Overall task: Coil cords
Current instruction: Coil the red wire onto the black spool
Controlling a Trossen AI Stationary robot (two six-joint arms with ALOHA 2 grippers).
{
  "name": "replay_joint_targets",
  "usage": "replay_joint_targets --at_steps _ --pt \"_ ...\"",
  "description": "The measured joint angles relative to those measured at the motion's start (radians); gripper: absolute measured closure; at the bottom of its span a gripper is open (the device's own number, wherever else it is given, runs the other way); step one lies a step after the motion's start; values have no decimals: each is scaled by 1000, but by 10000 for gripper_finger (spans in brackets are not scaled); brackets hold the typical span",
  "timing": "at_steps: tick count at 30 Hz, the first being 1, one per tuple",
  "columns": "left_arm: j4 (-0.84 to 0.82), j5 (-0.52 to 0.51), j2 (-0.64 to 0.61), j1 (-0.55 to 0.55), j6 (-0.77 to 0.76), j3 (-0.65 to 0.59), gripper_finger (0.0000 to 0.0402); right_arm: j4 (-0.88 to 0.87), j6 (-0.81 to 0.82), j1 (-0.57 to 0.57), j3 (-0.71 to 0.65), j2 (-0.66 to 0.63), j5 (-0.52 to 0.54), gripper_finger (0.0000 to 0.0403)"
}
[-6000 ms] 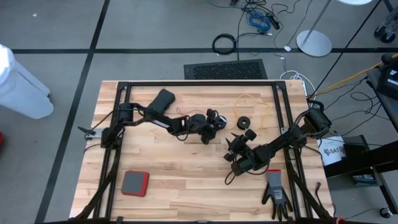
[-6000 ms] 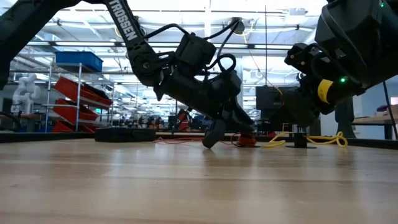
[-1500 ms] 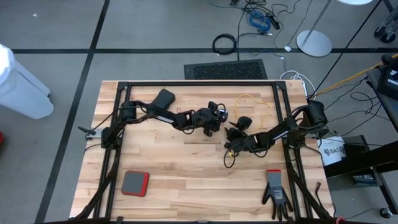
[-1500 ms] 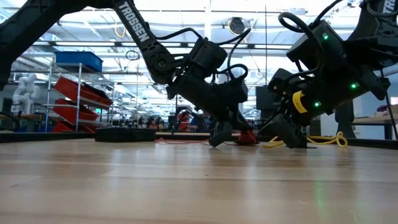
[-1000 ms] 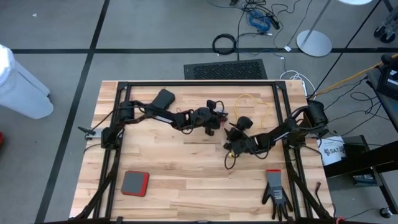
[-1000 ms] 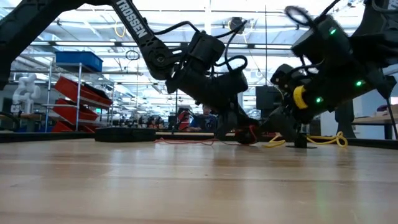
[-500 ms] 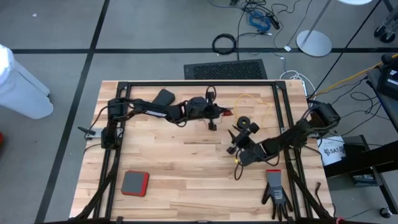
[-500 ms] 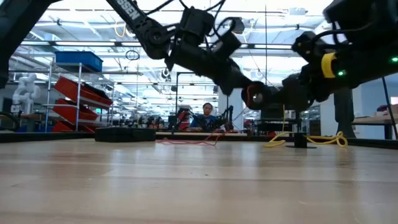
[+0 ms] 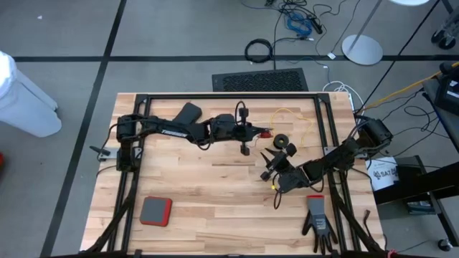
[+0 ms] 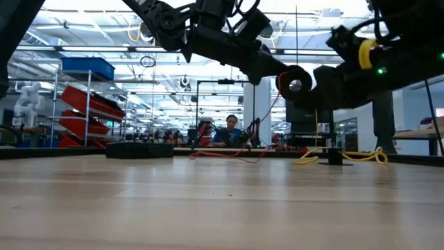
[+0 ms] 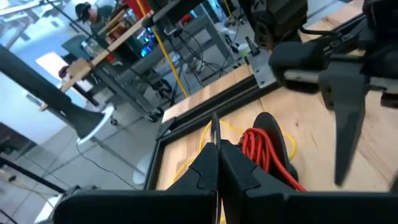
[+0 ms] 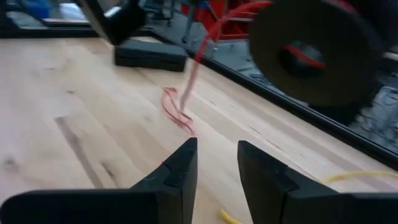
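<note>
2 tools share this step, and the nearer one is the right tool [image 9: 270, 165], low over the middle of the table [image 9: 186, 186] with its fingers [image 12: 177, 171] spread and nothing between them. Just past it, the left tool [image 9: 252, 132] hangs clear of the wood. It looks clenched on the small black reel [image 10: 295, 83] of the red cord [image 12: 180, 109], though exactly where it grips is hard to see. Part of that cord is already wound on the reel. The loose tail drops from it and ends in a slack kink lying on the table, in front of the right tool.

My guess is that the job now is to wind this tail on. To do it well, the right tool should come down on the tail a little short of the kink and pinch only the cord, not the wood. It should then keep a light pull while the left tool holds the reel level, so each turn lands in the groove and not over the rim. Too hard a tug could drag the reel out of the grip.

Farther off, the yellow cord [image 9: 290, 113] lies loose near the far right of the table with 1 black reel [image 9: 282, 140] beside it, not yet wound. The red tail should be kept from crossing it.
</note>
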Motion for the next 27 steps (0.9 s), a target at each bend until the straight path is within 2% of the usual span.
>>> replay_joint_targets --at_steps 7,11,23,27 --pt "39 -8 0 -25 34 0 401 192 -199 -31 0 0 -119 300" --pt "48 -8 -2 -37 35 0 401 233 -245 -58 0 0 -192 300" --pt "51 -4 -63 -74 54 1 401 241 -252 -83 0 0 -218 300" --pt "48 0 -86 -92 54 1 401 293 -296 -83 0 0 -216 300"
